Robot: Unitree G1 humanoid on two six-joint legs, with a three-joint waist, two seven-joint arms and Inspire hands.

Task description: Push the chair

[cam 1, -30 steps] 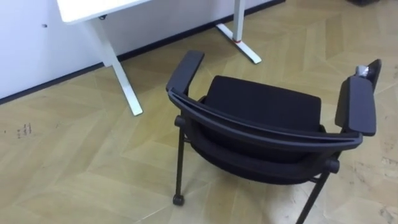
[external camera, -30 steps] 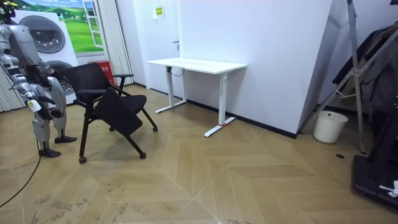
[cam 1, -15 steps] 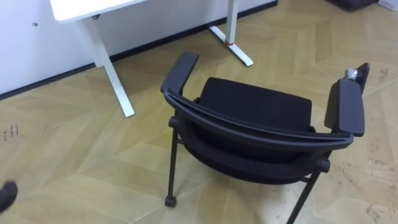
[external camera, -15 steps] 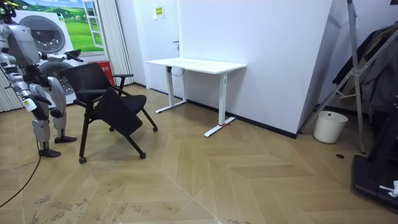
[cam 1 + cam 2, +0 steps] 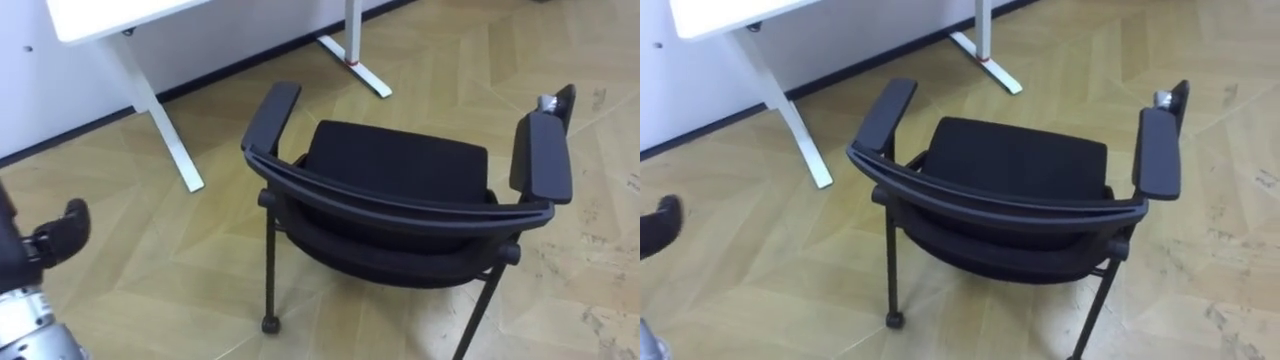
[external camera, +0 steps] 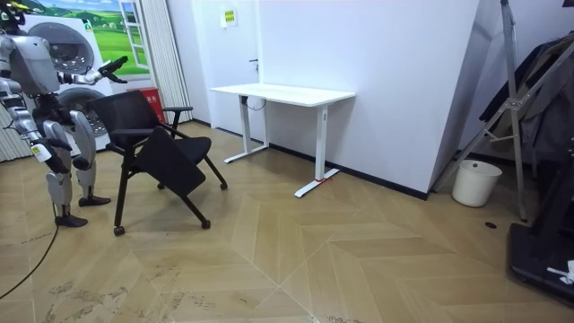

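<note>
At the far left edge of the eye views the left hand [image 5: 58, 233] is raised over the wooden floor [image 5: 180, 285], well apart from the chair and holding nothing; whether it is spread or curled I cannot tell. In the room view the robot is standing at that view's left, just behind the chair, with its left arm lifted near the top of the chair's back and its right hand [image 6: 43, 153] hanging down by its side; the right hand's set is too small to make out.

Above and to the right of the left hand, a white desk [image 5: 100, 15] is standing against the wall, its two legs resting on the floor.

Further right, the black chair [image 5: 395, 165] is sitting directly before the robot, its curved back nearest the camera and its seat facing the desk; it is standing near the desk but apart from it. Its left armrest [image 5: 272, 115] is pointing toward the desk's farther leg; its right armrest [image 5: 541, 155] is lying at the right side; a caster [image 5: 270, 324] is touching the floor.

At the room view's far right a white bin [image 6: 475, 182] is standing by the wall.
</note>
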